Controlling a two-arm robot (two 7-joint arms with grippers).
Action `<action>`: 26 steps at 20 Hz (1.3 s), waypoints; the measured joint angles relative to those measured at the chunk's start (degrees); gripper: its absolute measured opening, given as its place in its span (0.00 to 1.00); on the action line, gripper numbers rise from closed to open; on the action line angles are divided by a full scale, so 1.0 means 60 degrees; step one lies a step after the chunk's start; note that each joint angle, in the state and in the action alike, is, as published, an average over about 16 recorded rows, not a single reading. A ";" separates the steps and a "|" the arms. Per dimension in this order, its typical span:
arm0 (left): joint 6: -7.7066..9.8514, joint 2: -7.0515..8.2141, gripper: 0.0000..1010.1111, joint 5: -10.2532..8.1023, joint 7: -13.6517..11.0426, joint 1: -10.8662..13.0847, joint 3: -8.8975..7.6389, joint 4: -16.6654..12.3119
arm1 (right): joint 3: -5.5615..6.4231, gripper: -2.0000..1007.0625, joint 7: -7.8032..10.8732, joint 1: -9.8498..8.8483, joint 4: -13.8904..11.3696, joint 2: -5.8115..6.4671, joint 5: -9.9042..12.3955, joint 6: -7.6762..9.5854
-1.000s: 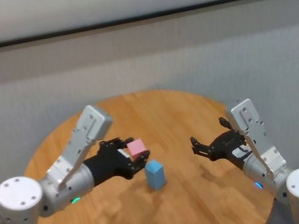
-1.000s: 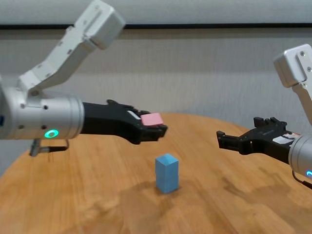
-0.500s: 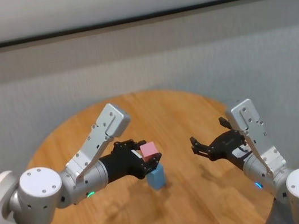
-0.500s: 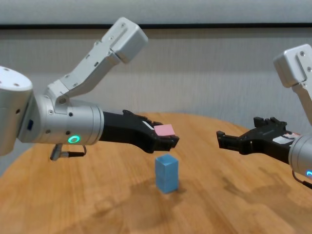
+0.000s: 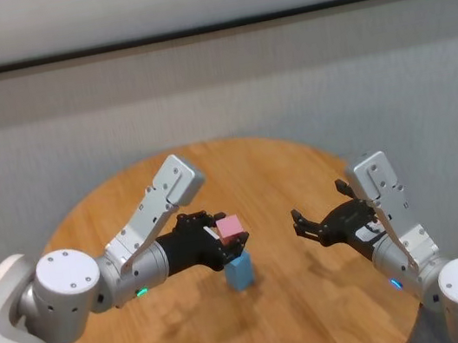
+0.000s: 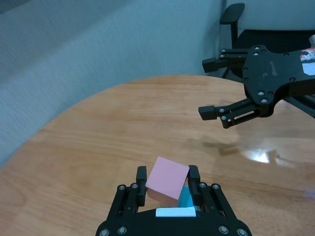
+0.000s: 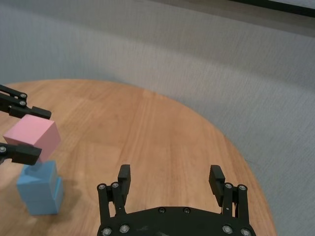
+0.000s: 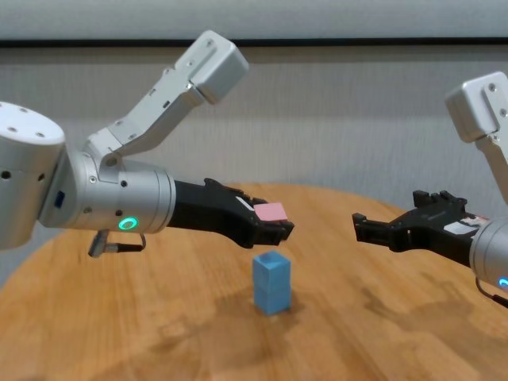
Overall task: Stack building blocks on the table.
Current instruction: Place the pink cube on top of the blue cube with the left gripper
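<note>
Two light-blue building blocks (image 5: 238,269) stand stacked as a short column (image 8: 271,282) near the middle of the table (image 5: 265,174). My left gripper (image 5: 228,229) is shut on the pink block (image 5: 229,227), holding it slightly tilted just above the column with a small gap (image 8: 271,212). In the left wrist view the pink block (image 6: 167,178) sits between the fingers, with a sliver of blue (image 6: 185,197) below it. My right gripper (image 5: 301,223) hovers open and empty to the right of the column (image 8: 359,226), above the table.
The round wood-grain table (image 8: 159,317) has bare top on all sides of the column. A grey wall runs behind it. A dark chair (image 6: 231,14) stands past the table's far edge in the left wrist view.
My left arm has carried the pink block to the right, from beside the blue column to directly over it. The right arm has not moved.
</note>
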 joint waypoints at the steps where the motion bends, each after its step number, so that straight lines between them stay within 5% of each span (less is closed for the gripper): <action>1: 0.0007 -0.0005 0.52 0.0007 -0.0001 -0.0005 0.0007 0.0009 | 0.0000 1.00 0.0000 0.0000 0.0000 0.0000 0.0000 0.0000; 26: 0.0233 -0.0059 0.52 0.0084 0.0034 0.0134 0.0085 -0.0103 | 0.0000 1.00 0.0000 0.0000 0.0000 0.0000 0.0000 0.0000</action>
